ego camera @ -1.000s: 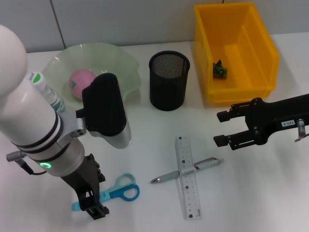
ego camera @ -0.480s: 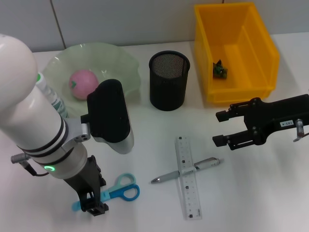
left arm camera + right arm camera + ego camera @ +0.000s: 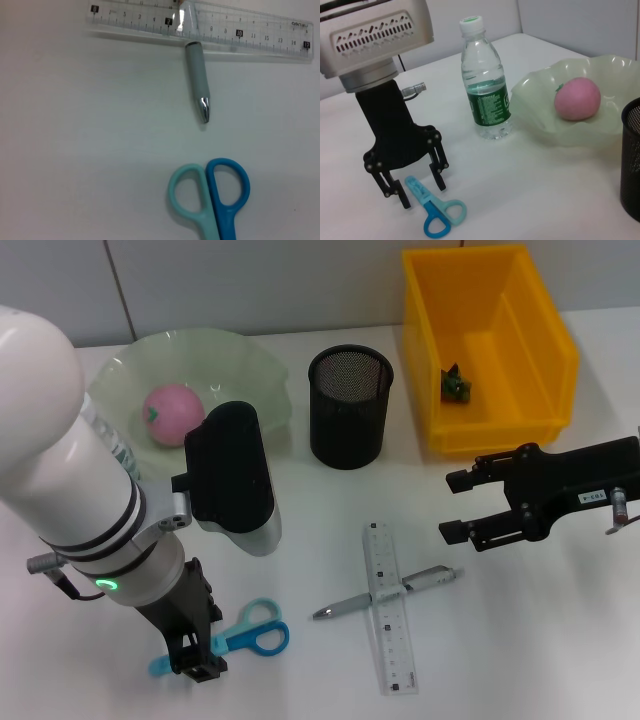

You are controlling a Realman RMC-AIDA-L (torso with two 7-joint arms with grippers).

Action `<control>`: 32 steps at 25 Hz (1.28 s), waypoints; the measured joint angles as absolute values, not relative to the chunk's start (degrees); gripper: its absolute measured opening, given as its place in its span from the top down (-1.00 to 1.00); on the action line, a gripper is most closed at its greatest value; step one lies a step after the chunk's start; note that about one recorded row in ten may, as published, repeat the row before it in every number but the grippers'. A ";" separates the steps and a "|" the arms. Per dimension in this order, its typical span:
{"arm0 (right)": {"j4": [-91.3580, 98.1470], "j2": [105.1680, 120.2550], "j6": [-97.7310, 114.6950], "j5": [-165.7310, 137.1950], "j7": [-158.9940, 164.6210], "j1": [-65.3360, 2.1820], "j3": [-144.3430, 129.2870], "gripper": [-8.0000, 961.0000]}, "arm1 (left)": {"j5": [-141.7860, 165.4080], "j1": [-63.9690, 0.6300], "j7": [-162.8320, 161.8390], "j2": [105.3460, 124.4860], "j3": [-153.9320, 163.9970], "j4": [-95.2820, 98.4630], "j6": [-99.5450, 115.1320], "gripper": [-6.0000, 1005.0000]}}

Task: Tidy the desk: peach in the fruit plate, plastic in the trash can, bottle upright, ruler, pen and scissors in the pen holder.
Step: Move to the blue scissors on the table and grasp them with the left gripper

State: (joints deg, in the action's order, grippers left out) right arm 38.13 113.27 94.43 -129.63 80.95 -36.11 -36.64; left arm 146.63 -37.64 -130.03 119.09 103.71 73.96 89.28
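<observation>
My left gripper stands open low over the table, straddling the blade end of the blue scissors. The clear ruler lies across the silver pen mid-table. The pink peach rests in the green fruit plate. The bottle stands upright beside the plate, mostly hidden behind my left arm in the head view. Green plastic lies in the yellow trash can. My right gripper hovers open, empty.
The black mesh pen holder stands between the plate and the yellow bin. Bare white table lies in front of the ruler and to its right, under my right arm. A grey wall closes off the back.
My left arm has shifted slightly right and its gripper has settled closer around the scissors' blades. The bottle is more hidden behind it. The right arm has barely moved.
</observation>
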 joint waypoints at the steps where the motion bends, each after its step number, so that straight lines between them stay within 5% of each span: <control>1: 38.13 113.27 94.43 -129.63 80.95 -36.11 -36.64 -0.59 | 146.63 -37.64 -130.03 119.09 103.71 73.96 89.28 -0.10; 32: 37.88 113.56 93.68 -129.64 80.33 -37.00 -36.73 -0.59 | 145.14 -40.92 -131.10 119.18 103.79 68.72 87.38 0.24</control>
